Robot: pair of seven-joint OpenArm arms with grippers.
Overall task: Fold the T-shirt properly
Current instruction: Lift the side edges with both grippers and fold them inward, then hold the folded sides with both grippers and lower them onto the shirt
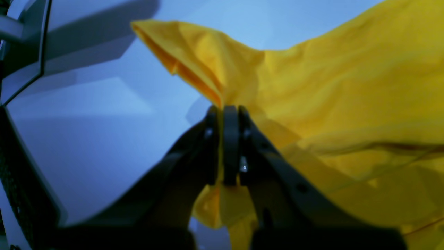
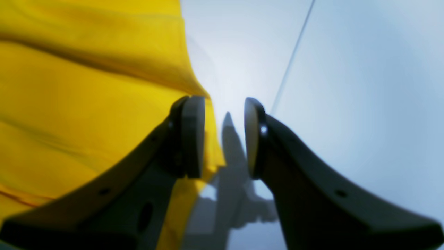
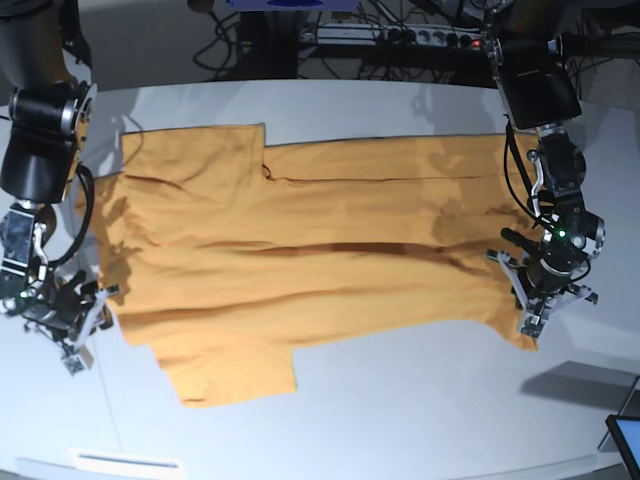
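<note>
Left gripper raised at table's right edge, clenched on T-shirt hem. Right gripper at opposite end, jaws released, beside cloth edge. T-shirt spread across table; bare surface along the near side.

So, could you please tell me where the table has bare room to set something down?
Bare table lies along the near edge, in front of the T-shirt, and in a narrower strip behind it. The ends are crowded: the left gripper is clamped on the shirt's edge, and the right gripper sits by the other.
</note>
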